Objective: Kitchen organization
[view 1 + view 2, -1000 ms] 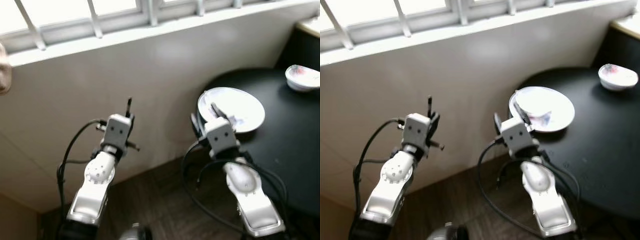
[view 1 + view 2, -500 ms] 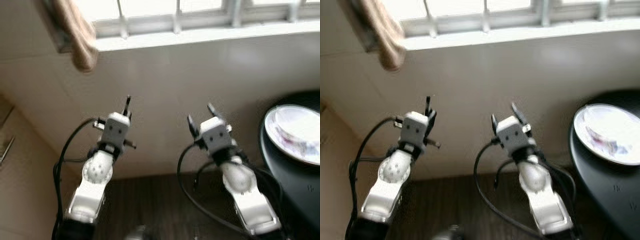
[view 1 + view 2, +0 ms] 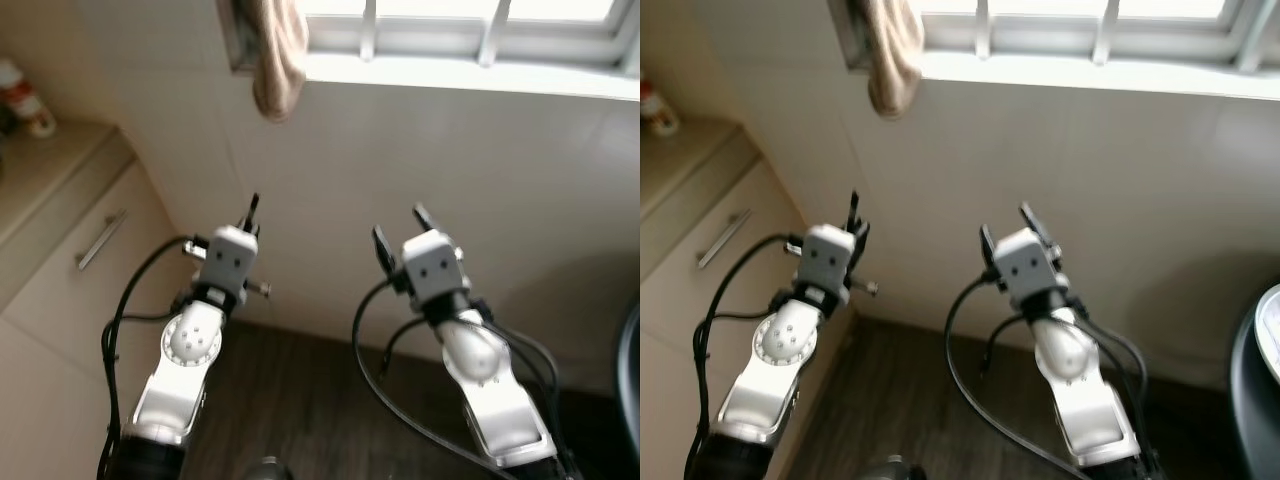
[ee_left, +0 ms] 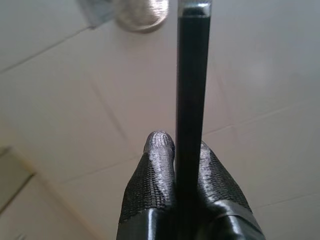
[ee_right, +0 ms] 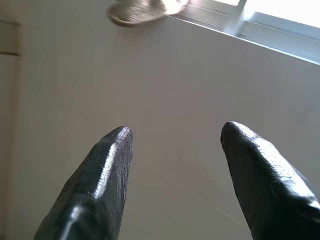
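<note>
My left gripper (image 3: 251,212) is raised before the tiled wall and is shut on a thin black rod (image 4: 192,75), which sticks straight out past the fingertips (image 4: 159,142). What kind of utensil the rod is cannot be told. My right gripper (image 3: 400,228) is held up beside it at the same height, open, with nothing between its fingers (image 5: 112,150). Both point at the pale wall under the window.
A beige cabinet (image 3: 60,290) with a metal handle (image 3: 100,240) stands at the left, a bottle (image 3: 25,95) on its counter. A tan cloth (image 3: 278,60) hangs from the window ledge. At the far right are the black table's edge (image 3: 632,350) and a white plate's rim (image 3: 1272,330). Dark wood floor (image 3: 290,400) lies below.
The whole view has swung left: the black table and white plate slid off to the right, the cabinet and cloth came in. Both arms keep the same pose.
</note>
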`<state>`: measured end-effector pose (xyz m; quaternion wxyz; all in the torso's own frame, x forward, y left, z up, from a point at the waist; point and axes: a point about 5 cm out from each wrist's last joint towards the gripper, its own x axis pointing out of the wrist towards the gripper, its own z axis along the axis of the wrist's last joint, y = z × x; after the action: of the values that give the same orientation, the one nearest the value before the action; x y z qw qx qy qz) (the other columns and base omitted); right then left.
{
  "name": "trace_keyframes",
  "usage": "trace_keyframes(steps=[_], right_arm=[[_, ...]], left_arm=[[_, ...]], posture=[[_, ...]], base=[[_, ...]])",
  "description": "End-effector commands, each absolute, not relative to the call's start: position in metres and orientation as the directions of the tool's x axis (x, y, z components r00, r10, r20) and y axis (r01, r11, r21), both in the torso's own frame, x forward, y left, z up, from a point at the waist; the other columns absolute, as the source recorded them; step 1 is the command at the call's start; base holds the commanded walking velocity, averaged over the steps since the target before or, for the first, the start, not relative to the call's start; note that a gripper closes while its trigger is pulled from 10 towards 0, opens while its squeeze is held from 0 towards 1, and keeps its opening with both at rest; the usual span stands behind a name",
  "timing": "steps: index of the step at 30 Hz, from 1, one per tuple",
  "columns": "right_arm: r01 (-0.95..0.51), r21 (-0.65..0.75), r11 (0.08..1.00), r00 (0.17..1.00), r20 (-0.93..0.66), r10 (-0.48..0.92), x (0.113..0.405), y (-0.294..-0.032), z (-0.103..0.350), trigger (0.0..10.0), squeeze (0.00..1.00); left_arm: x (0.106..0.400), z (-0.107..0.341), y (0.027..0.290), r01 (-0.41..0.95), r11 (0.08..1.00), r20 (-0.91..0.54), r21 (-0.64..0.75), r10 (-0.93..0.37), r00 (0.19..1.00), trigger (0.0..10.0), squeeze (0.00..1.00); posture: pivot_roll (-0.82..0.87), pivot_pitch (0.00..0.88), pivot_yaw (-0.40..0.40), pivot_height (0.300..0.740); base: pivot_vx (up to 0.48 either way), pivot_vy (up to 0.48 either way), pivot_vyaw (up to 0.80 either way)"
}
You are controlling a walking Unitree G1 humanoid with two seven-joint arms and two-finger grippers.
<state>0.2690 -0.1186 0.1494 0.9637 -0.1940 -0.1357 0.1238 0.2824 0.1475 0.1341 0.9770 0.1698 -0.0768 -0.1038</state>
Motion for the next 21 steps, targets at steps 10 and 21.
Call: trace_keyframes(steps=[10,21], right_arm=[[-0.192,-0.4,0.896,0.934,0.205,0.292,0.269,-0.1222,0.15,10.0,0.0],[-0.194,-0.404,0.894,0.935,0.201,0.293,0.2705,-0.1224,0.1498,10.0,0.0]], left_arm=[[0.2817,0.1325,0.144,0.186,0.92,0.105,0.346,-0.235,0.966,10.0,0.0],[0.2832,0.1331,0.143,0.188,0.918,0.105,0.35,-0.238,0.965,10.0,0.0]], posture=[[-0.1,0.061,0.037,0.74],[-0.1,0.061,0.037,0.74]], base=[[0.0,0.0,0.8],[0.0,0.0,0.8]])
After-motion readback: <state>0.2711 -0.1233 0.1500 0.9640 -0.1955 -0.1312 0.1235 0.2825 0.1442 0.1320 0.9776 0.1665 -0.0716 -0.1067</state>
